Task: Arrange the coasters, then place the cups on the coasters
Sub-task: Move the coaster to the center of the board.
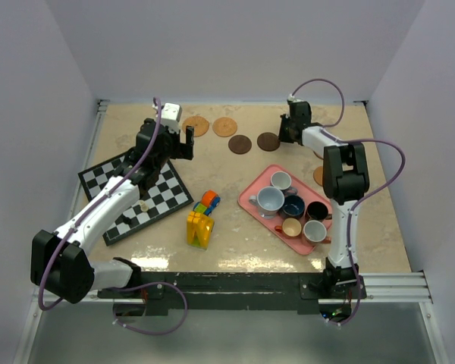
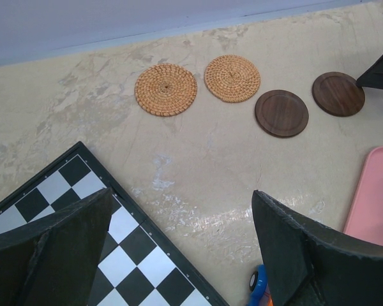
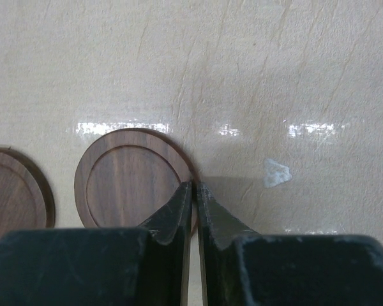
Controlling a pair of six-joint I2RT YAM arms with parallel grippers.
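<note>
The right arm (image 1: 341,178) covers most of one orange-tan woven coaster (image 1: 318,176) at centre right of the beige marbled counter (image 1: 235,246); a sixth cannot be made out. The pink rectangular tray (image 1: 258,182) holds six small handled cups (image 1: 269,199). Four round coasters lie in a row at upper centre, two woven tan discs (image 2: 166,89) and two dark brown. The right tool (image 3: 193,186), fingers pressed together, meets the right rim of one dark brown wooden disc (image 3: 131,178); whether it nips that rim is unclear. The left tool (image 2: 182,194) is spread wide, below the woven pair and apart from it.
</note>
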